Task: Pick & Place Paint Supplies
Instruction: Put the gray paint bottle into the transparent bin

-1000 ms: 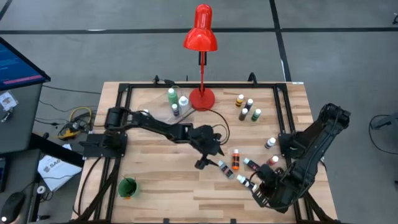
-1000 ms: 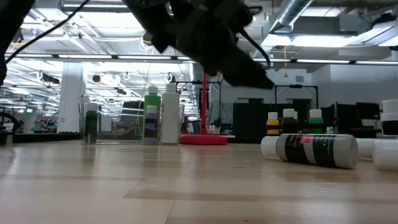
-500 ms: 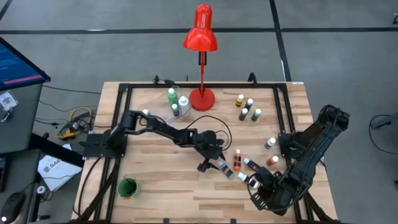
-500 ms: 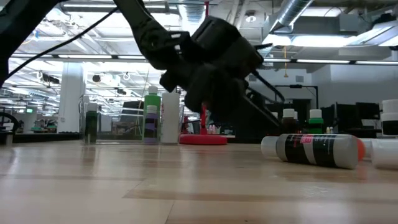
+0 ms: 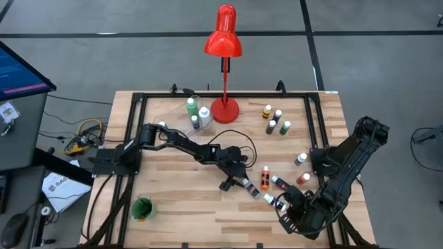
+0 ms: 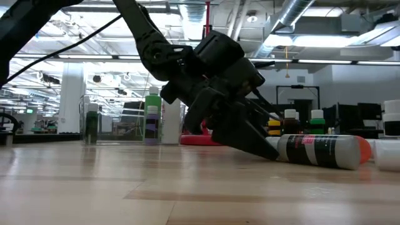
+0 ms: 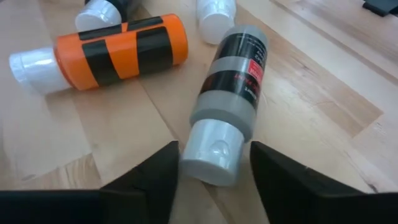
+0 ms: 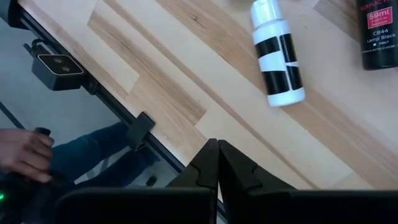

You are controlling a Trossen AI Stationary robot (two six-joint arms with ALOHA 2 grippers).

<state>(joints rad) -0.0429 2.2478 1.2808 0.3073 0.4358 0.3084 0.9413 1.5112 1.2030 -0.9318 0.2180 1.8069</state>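
The left gripper (image 7: 212,180) is down at the table, its two dark fingers (image 7: 152,180) standing apart on either side of the white cap of a grey paint bottle (image 7: 230,106) that lies on its side. Whether the pads touch the cap yet I cannot tell; a sliver of wood shows on one side. In the high view this gripper (image 5: 234,181) sits just right of the frame's centre, and the low view shows it (image 6: 250,139) tipped nose-down against the cap end of the same bottle (image 6: 319,150).

Just beside that bottle, in the upper left of the left wrist view, lies an orange paint bottle (image 7: 112,46) with black stripes, also on its side. From above, more bottles are scattered around the lower right of the table, and a cluster of upright bottles (image 5: 275,121) stands toward the upper right. A few taller bottles (image 5: 196,113) stand left of the red desk lamp (image 5: 223,41).

The right gripper (image 8: 217,163) has its fingers pressed together on nothing, hanging near the table's edge in the lower right of the high view (image 5: 291,216). Ahead of it lies a white paint bottle (image 8: 277,53) with black stripes. Beyond the table edge, in the lower left of the right wrist view, a person's hand (image 8: 22,152) shows.
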